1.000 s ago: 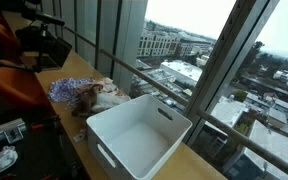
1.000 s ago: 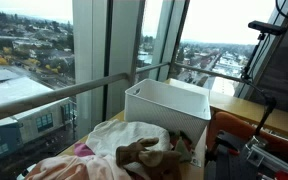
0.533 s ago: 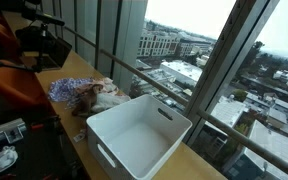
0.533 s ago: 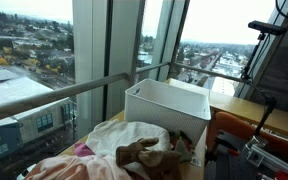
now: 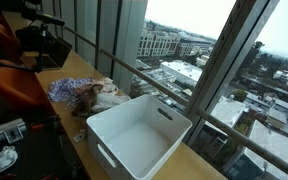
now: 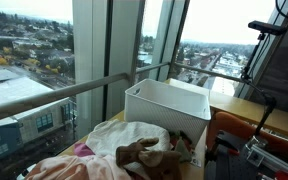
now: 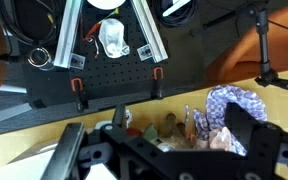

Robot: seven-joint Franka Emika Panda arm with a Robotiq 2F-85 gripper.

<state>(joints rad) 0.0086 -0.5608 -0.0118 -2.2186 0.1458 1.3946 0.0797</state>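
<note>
In the wrist view my gripper point(image 7: 159, 142) is open and empty, its two black fingers spread wide above the wooden table. Between and below the fingers lies a pile of clothes point(image 7: 199, 130), with a blue-and-white patterned cloth point(image 7: 234, 102) at its right. The pile also shows in both exterior views point(image 5: 89, 95) point(image 6: 114, 150), with a brown stuffed toy point(image 6: 144, 153) on top. An empty white plastic bin point(image 5: 139, 135) stands next to the pile on the table, also seen in an exterior view point(image 6: 169, 105). The gripper shows in only one exterior view, at the top-left edge.
The table point(image 5: 74, 65) runs along tall windows with a metal rail point(image 6: 94, 85). A black perforated base plate point(image 7: 104, 75) with metal rails and cables lies beyond the table edge. Tripods and an orange chair point(image 5: 9, 85) stand nearby.
</note>
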